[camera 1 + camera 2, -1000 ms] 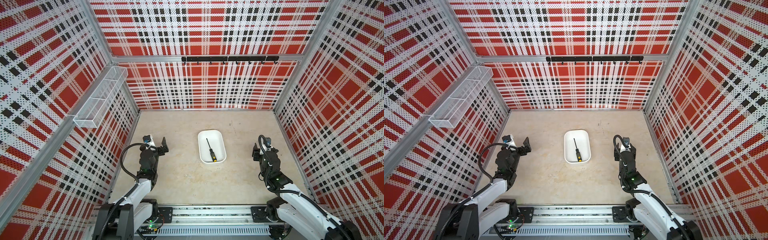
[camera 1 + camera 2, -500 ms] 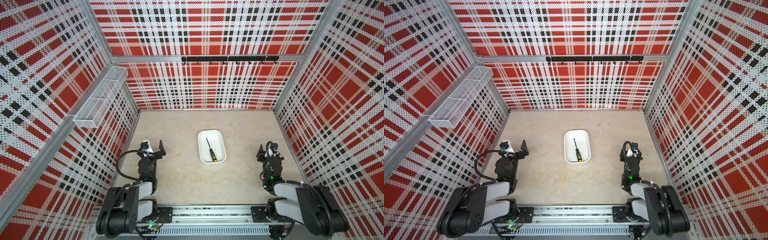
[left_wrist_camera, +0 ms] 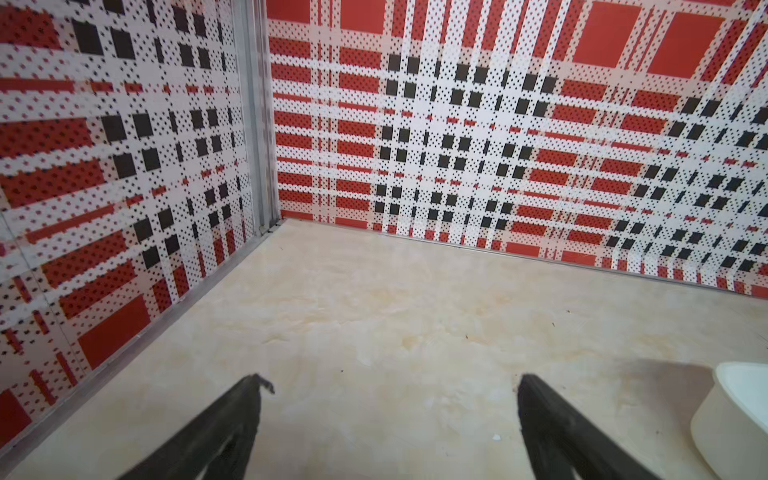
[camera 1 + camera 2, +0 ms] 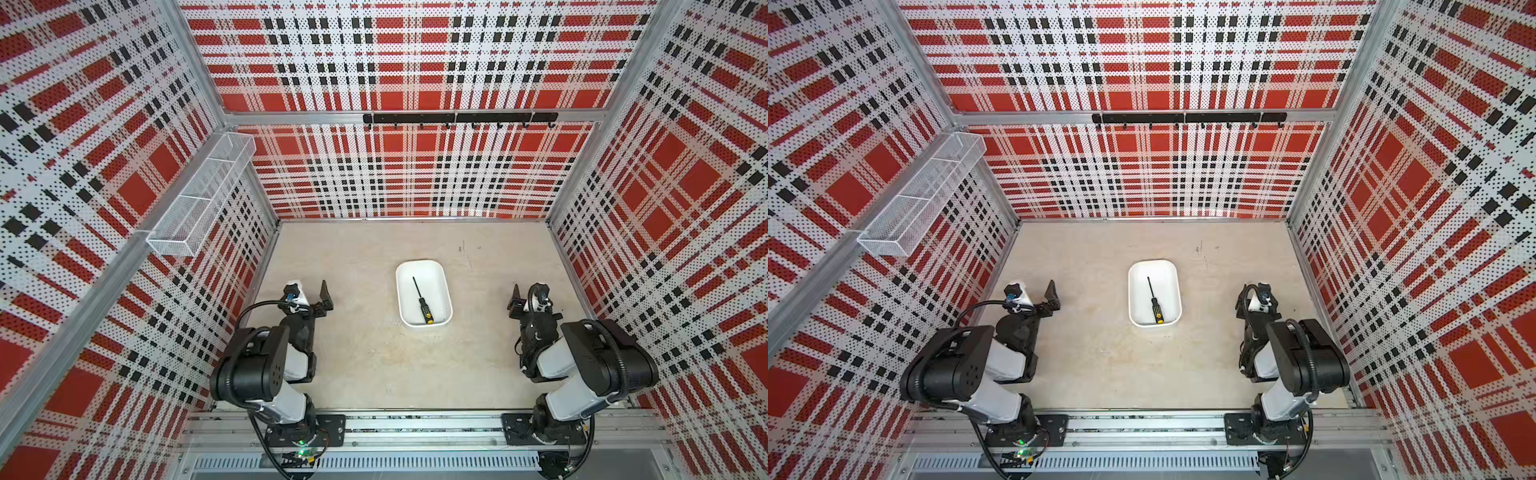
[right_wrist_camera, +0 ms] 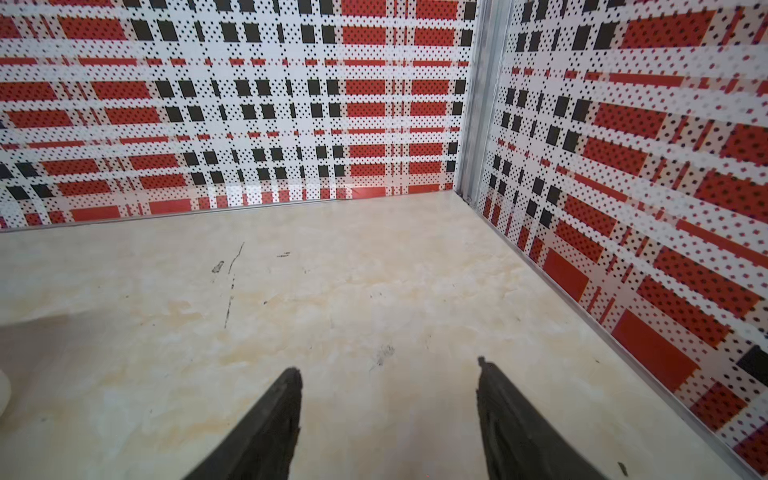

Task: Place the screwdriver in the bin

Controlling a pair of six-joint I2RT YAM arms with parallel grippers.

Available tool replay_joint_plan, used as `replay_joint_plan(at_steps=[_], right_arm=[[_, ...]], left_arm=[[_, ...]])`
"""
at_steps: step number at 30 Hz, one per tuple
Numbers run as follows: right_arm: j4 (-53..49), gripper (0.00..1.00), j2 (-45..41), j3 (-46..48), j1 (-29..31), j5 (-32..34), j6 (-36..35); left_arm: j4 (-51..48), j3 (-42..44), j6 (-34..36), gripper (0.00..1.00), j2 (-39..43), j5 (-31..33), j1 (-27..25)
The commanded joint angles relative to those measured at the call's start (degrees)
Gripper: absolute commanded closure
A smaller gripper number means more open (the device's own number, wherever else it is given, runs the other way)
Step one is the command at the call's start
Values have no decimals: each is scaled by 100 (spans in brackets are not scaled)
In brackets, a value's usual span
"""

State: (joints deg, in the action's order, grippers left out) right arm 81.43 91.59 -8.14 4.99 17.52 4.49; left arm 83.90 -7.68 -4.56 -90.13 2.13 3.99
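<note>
- The screwdriver point(image 4: 421, 300) lay flat on the floor of the bin point(image 4: 419, 263), as both top views showed, and touched neither gripper.
- Its long axis ran nearly along the bin's length, slightly skewed. The thin shaft pointed toward the bin's far end, and the black handle with its yellow cap sat by the bin's near wall.
- The left gripper point(image 3: 392, 380) sat well apart from the bin on its left. Its fingers point(image 3: 232, 419) were spread, with only bare tabletop point(image 3: 374, 316) between them, and a corner of the bin showed at the edge of the left wrist view.
- The right gripper point(image 5: 387, 368) sat well apart from the bin on its right, its fingers point(image 5: 266, 419) likewise spread and empty.
- Both grippers were low, roughly level with the bin's middle, and neither looked clearly nearer to it.
- From this layout the task looked complete. No reach toward the screwdriver seemed called for, and any coming move was probably just parking the arms clear of the bin.
</note>
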Motion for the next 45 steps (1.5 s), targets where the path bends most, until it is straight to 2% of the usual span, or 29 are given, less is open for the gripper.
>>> replay_joint_plan(at_steps=[1,4,8,15,19,45], right_arm=[[-450,30,-89,-375,-59,-171,-120],[-1575,30,-176,-860,-117,-338,-51],[-1487,27,-150,-839,-232,-526,-19],[-1515,8,-133,-864,-244,-531,-12],[-1492,0,-141,-854,-238,-530,-25],[-1442,0,-149,-813,-235,-530,-43]], left_arm=[[24,-250,93,2,-43,56,-33],[-190,-353,162,2,-26,241,-119],[-348,-427,214,2,-15,351,-188],[-400,-453,212,2,-22,398,-204],[-390,-447,224,2,-14,417,-219],[-357,-418,223,2,-5,451,-231]])
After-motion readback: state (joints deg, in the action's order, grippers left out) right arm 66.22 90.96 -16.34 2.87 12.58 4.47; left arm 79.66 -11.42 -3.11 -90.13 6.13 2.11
